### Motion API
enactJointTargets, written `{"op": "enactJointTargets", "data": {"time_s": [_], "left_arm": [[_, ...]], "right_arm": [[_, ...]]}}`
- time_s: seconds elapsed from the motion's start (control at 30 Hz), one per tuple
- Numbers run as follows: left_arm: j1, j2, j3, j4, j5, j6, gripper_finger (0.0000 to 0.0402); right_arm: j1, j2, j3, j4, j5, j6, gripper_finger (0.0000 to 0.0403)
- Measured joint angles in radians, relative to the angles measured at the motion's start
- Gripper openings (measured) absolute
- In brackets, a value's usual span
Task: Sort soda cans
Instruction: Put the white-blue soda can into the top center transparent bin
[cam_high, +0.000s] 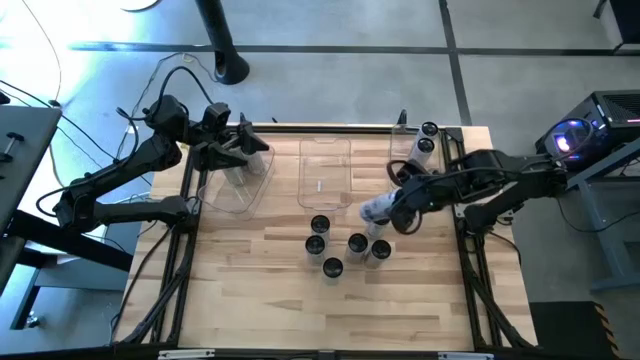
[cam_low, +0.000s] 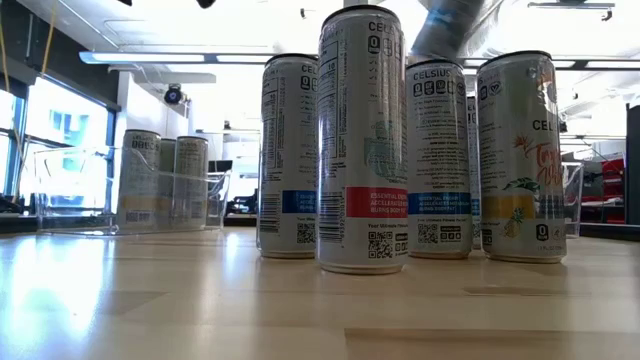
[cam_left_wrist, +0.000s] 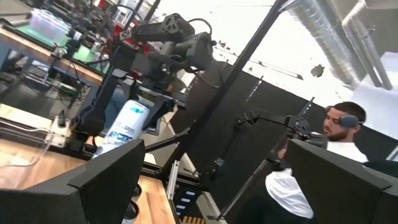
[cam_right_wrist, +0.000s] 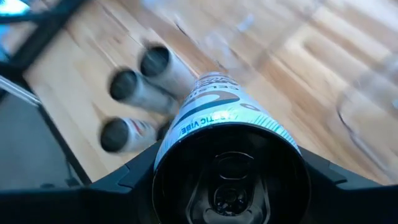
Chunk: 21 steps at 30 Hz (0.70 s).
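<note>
Carrying a soda can tilted above the table, the right gripper is seen closed around the can's body; in the right wrist view the dark top fills the space between the fingers. Six cans stand clustered on the wood just below the held one, and two more sit in the clear bin at the far right. The middle bin appears empty. The left gripper is held over the left bin; its fingers are open. For a clean placement, the can is best brought upright before lowering, kept clear of the standing cluster, and released only once seated on a bin floor.
</note>
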<state>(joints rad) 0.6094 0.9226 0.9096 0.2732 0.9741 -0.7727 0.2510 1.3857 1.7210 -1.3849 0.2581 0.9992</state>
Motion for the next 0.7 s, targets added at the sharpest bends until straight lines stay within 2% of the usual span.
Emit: {"op": "enactJointTargets", "data": {"time_s": [0.2, 0.37, 0.7], "left_arm": [[0.000, 0.000, 0.000, -0.044, -0.045, 0.018, 0.0385], [-0.001, 0.000, 0.000, -0.126, -0.096, 0.060, 0.0385], [-0.002, 0.004, 0.000, -0.156, -0.097, 0.140, 0.0385]], "right_arm": [[-0.092, 0.020, 0.000, 0.175, 0.027, -0.155, 0.0236], [-0.201, 0.096, 0.000, 0.295, -0.006, -0.314, 0.0236], [-0.434, 0.288, 0.000, 0.319, -0.017, -0.432, 0.0236]]}}
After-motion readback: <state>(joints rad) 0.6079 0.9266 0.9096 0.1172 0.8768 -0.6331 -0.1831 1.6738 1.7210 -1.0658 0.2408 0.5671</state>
